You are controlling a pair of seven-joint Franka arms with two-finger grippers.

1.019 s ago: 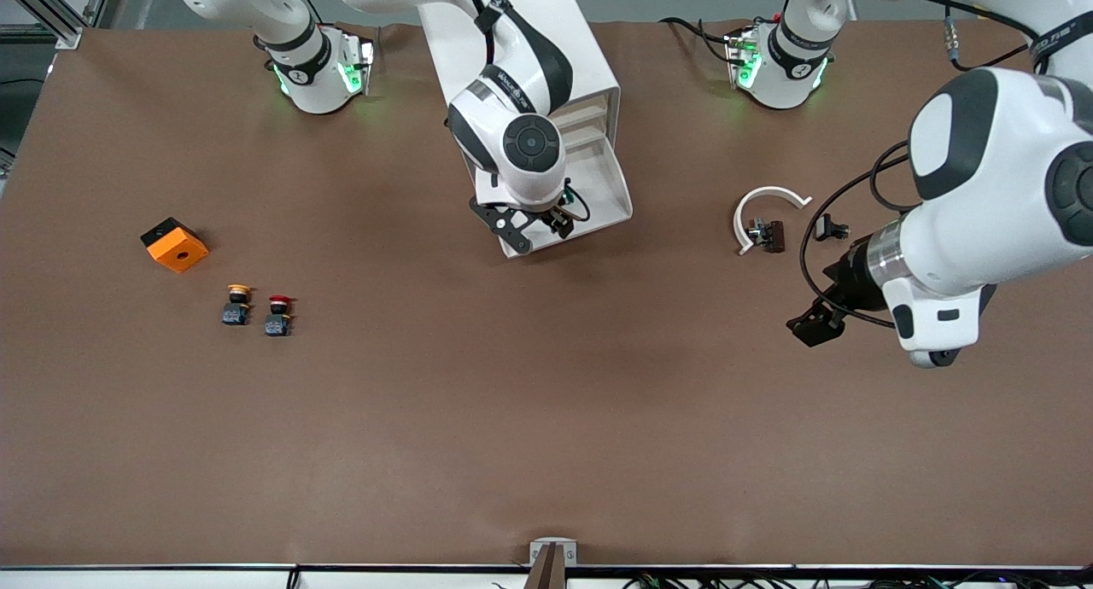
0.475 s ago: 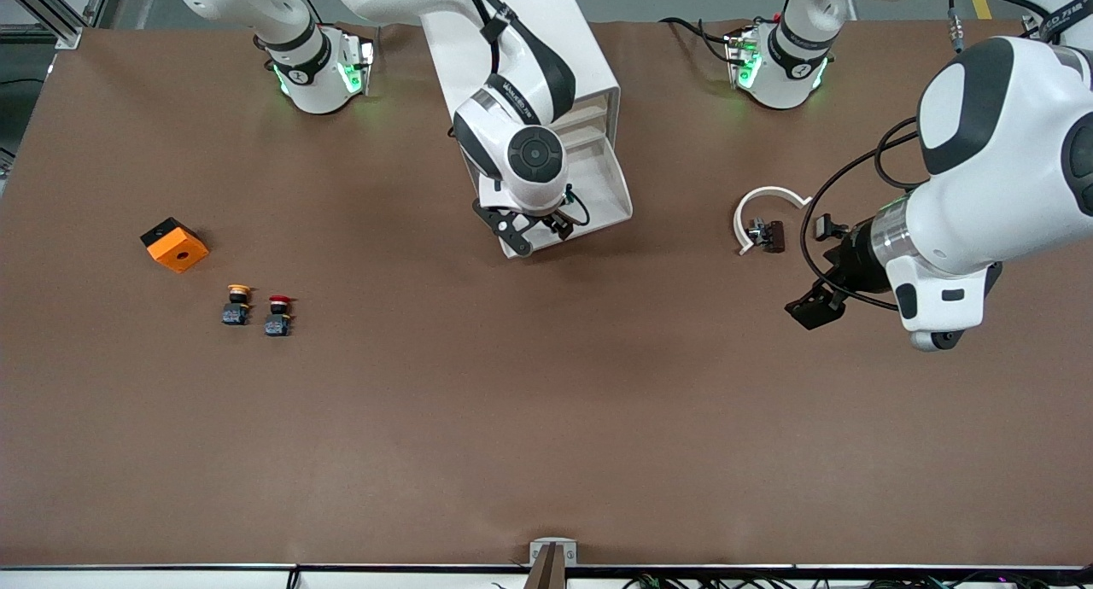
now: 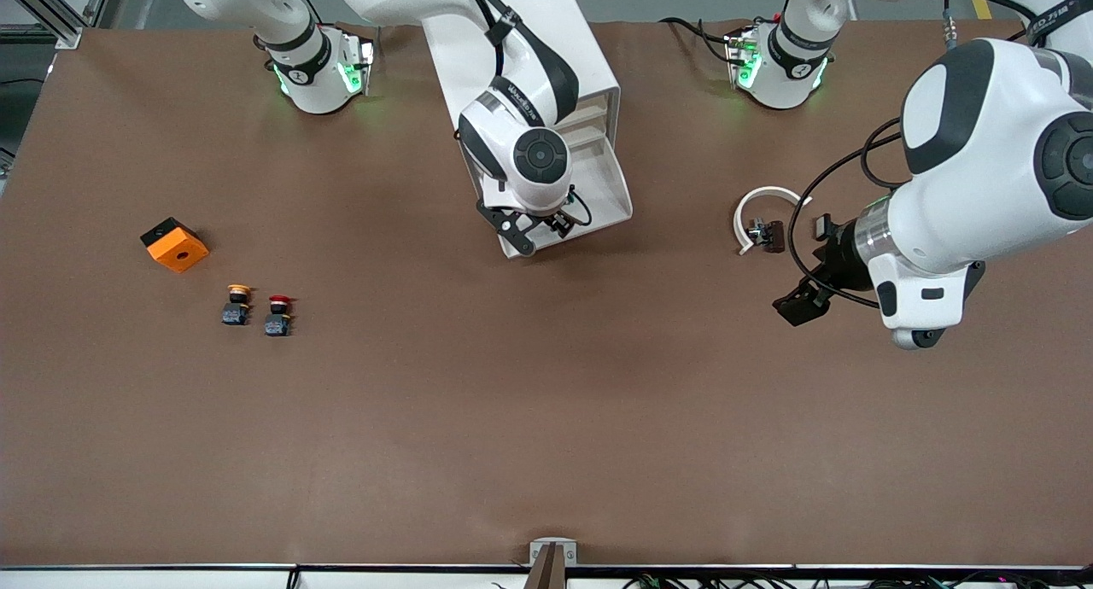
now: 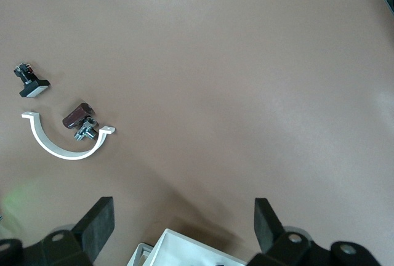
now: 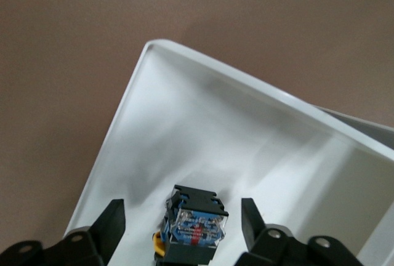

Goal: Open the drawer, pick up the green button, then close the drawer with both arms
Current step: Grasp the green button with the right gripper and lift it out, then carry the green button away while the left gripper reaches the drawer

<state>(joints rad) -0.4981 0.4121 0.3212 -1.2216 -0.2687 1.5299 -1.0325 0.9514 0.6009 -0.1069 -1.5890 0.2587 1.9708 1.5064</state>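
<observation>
The drawer (image 3: 608, 189) stands pulled out of the white cabinet (image 3: 589, 68). My right gripper (image 3: 538, 228) reaches down into it. In the right wrist view the button (image 5: 196, 223) lies on the drawer's white floor (image 5: 184, 118), showing its black-and-blue body; its cap is hidden. My right gripper (image 5: 181, 213) is open, with a finger on each side of the button and a gap at both. My left gripper (image 3: 811, 265) is open and holds nothing, over the bare table toward the left arm's end. In the left wrist view my left gripper (image 4: 183, 213) faces a corner of the drawer (image 4: 184, 247).
A white curved clamp (image 3: 762, 215) with a small brown-handled part (image 4: 79, 118) and a small black part (image 4: 31, 84) lie beside the left gripper. An orange box (image 3: 174, 244), a yellow-capped button (image 3: 236, 304) and a red-capped button (image 3: 277, 314) sit toward the right arm's end.
My right gripper has sunk a little deeper into the drawer. The left arm has swung, carrying its gripper a little toward the cabinet.
</observation>
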